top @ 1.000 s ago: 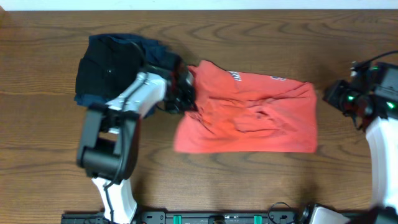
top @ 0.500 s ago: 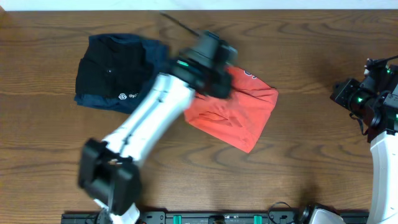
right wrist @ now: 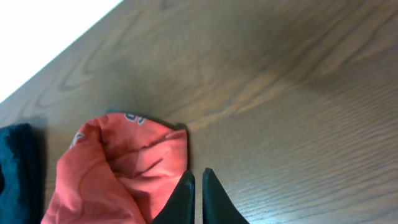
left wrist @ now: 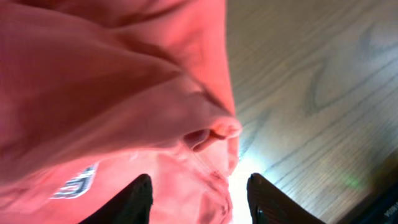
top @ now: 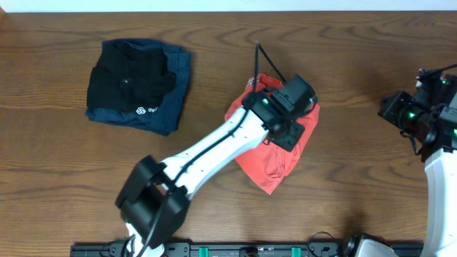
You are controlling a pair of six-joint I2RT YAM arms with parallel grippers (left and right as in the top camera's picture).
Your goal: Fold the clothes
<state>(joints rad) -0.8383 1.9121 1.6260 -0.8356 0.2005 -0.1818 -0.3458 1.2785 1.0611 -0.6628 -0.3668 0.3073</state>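
Note:
The clothes, a coral-red T-shirt (top: 268,160), lie bunched in a narrow, doubled-over pile at the table's middle. My left gripper (top: 296,103) hovers over the pile's far right part, and its arm crosses the shirt. In the left wrist view the T-shirt (left wrist: 106,93) fills the left side with a bit of white lettering showing. The left gripper (left wrist: 202,199) is open, jaws apart over a fabric edge. My right gripper (top: 387,107) stays near the right edge, off the shirt. In its wrist view the right gripper (right wrist: 194,193) is shut on nothing, beside the T-shirt (right wrist: 118,168).
A folded black garment (top: 128,78) with a small white logo rests on a folded navy garment (top: 171,107) at the back left. A dark cable (top: 268,61) sticks up behind the left wrist. Bare wood (top: 357,185) separates the shirt from the right arm.
The left arm swept rightward, carrying the shirt's left side over onto its right, so the spread shirt became a narrow pile. The left jaws then opened. The right arm barely moved.

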